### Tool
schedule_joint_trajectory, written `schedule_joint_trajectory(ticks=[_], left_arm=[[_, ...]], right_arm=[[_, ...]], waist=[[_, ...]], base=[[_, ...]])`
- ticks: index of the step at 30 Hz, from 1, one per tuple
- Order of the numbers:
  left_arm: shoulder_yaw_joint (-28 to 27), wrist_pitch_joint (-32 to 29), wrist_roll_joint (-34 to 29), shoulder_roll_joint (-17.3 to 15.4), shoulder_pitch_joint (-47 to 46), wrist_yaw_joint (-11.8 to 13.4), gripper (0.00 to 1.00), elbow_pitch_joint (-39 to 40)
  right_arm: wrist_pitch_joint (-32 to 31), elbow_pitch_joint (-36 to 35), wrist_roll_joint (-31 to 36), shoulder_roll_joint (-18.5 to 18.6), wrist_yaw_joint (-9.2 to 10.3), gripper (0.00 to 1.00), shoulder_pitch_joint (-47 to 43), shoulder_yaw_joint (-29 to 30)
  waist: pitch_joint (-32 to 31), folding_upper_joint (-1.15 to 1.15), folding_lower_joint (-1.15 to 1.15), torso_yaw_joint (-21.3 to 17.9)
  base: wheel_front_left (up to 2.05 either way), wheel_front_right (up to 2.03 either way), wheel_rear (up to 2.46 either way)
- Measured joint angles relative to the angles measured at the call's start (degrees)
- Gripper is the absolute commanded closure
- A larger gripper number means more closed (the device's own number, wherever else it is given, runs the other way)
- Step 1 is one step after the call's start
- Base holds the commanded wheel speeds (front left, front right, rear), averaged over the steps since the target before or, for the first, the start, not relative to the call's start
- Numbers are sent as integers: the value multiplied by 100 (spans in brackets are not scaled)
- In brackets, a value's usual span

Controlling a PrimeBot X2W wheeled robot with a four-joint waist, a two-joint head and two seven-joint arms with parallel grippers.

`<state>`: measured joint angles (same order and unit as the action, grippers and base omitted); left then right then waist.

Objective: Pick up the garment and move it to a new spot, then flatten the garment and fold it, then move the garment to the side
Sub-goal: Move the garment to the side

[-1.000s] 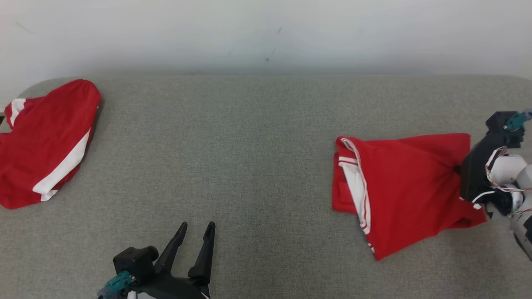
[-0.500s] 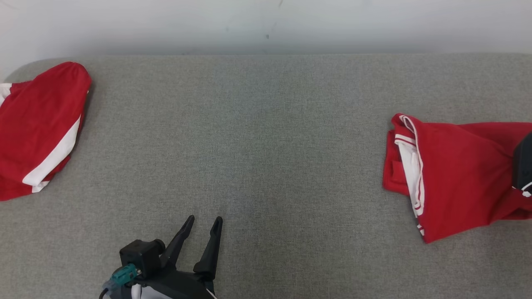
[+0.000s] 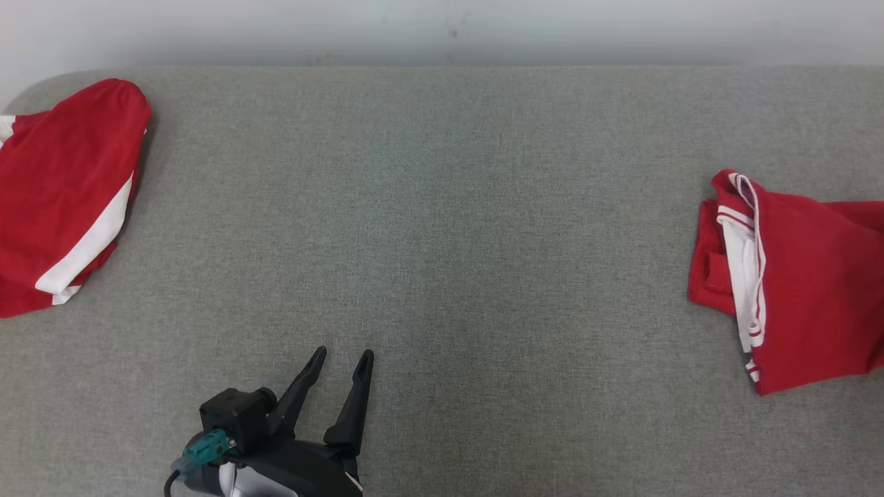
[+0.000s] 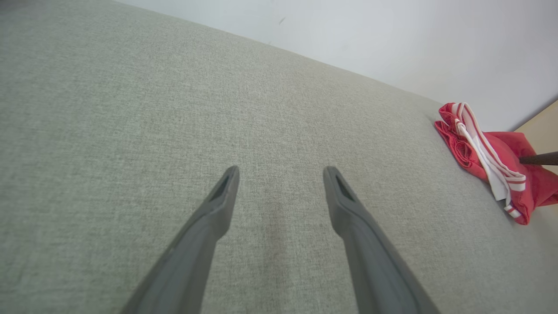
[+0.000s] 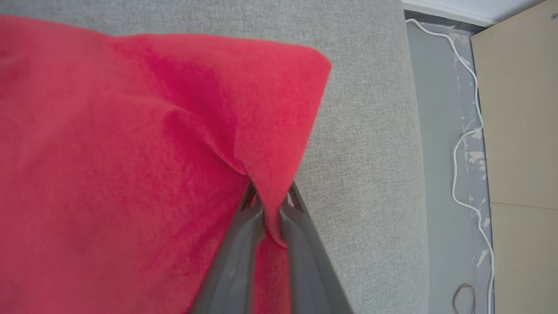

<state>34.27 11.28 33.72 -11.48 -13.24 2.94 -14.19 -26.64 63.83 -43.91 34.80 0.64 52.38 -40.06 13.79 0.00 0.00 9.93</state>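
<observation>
1. Clamped narrow on a peak of red cloth, the right claw (image 5: 271,192) grips the garment (image 3: 808,290) at a corner that lies over the right end of the grey bench (image 3: 442,207). Its two dark fingers are drawn nearly together, with fabric bunched between them.
2. Spread wide and holding nothing, the left claw (image 3: 343,355) hovers above the near edge of the bench, left of its middle. Only bare upholstery lies between its fingers.
3. The garment sits at the far right of the bench, partly past the edge of the head view. It looks folded: layers are stacked, and a white-trimmed edge faces the middle of the bench.
4. Judged from that, the pick-up, flattening and folding appear finished. The step in hand looks like the last one, shifting the bundle to the side.
5. What seems left is to set the pinched corner down flat, let go, and draw the arm clear without dragging the top layer out of its fold.
6. The raised corner puckers the cloth around the grip, so the fold there may need to settle.
7. A second red garment (image 3: 62,193) with a white stripe lies at the left end of the bench. I cannot tell whether it is finished work or waiting.
</observation>
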Motion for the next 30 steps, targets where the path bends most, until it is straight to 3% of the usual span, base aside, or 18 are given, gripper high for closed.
schedule_joint_trajectory(ticks=[16, 17, 18, 19, 26, 30], left_arm=[[-33, -14, 1, 5, -135, 1, 0, 11], [-36, -14, 1, 5, -136, 1, 0, 5], [-46, -14, 1, 8, -138, 1, 0, -11], [-57, -14, 1, 8, -141, 2, 0, -36], [-102, -9, 19, 4, -143, 2, 0, -229], [-133, 20, 59, 14, -140, 0, 0, -339]], right_arm=[[348, 168, 338, 125, 96, 100, 291, -215], [367, 178, 355, 125, 96, 91, 309, -232], [392, 191, 402, 120, 96, 35, 332, -268], [394, 211, 443, 104, 96, 0, 346, -286], [403, 374, 523, 48, 86, 0, 349, -371], [946, 201, 446, 24, -74, 0, 346, -222]], waist=[[300, 0, 0, 184], [301, 0, 1, 188], [297, 0, 0, 190], [285, 0, 0, 189], [90, 0, 0, 144], [-97, 0, 0, 104]], base=[[0, 0, 0], [0, 0, 0], [0, 0, 0], [0, 0, 0], [0, 0, 0], [0, 0, 0]])
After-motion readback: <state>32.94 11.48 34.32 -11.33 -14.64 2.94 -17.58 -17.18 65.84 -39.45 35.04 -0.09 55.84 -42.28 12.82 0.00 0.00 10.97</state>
